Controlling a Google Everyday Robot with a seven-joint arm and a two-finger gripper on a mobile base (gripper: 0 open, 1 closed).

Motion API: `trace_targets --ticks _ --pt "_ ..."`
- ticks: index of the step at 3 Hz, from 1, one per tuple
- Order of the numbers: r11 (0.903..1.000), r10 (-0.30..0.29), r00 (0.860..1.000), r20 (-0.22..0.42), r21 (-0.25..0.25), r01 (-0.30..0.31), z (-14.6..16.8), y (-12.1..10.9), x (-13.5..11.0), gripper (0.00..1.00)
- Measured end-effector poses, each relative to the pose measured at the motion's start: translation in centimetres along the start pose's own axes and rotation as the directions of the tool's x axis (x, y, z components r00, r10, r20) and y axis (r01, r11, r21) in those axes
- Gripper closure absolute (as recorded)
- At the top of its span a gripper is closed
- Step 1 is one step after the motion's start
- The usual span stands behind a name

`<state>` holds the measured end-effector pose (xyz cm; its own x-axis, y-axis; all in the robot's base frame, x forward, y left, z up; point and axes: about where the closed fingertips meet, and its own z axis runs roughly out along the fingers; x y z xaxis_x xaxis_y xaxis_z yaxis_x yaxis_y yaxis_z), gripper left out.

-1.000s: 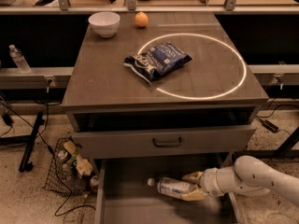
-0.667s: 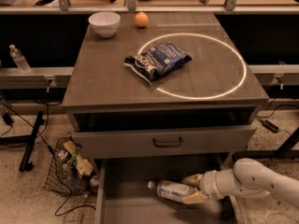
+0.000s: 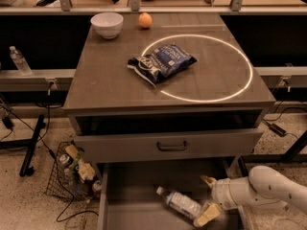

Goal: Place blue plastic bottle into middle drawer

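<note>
Blue plastic bottle [image 3: 178, 203] seen lying on its side on floor of middle drawer [image 3: 129, 195], cap toward far left, base beside near finger. Gripper [image 3: 207, 198] found at drawer's right – fingers spread apart, gap wider than bottle; contact with base cannot be made out. Drawer's near edge cut off by frame – arm cropped at right. Chip bag [image 3: 162, 61], bowl [image 3: 107, 24], orange [image 3: 145, 20] noted on tabletop [image 3: 105, 85].
</note>
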<state>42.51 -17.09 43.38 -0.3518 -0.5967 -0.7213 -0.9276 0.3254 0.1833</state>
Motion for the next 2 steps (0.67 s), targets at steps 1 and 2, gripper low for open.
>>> trace_targets --ticks 1,2 --pt "0.9997 0.018 1.0 0.017 0.013 -0.019 -3.6 0.0 0.5 0.0" --pt "0.9945 0.069 0.996 0.056 0.075 -0.073 -12.9 -0.5 1.1 0.0"
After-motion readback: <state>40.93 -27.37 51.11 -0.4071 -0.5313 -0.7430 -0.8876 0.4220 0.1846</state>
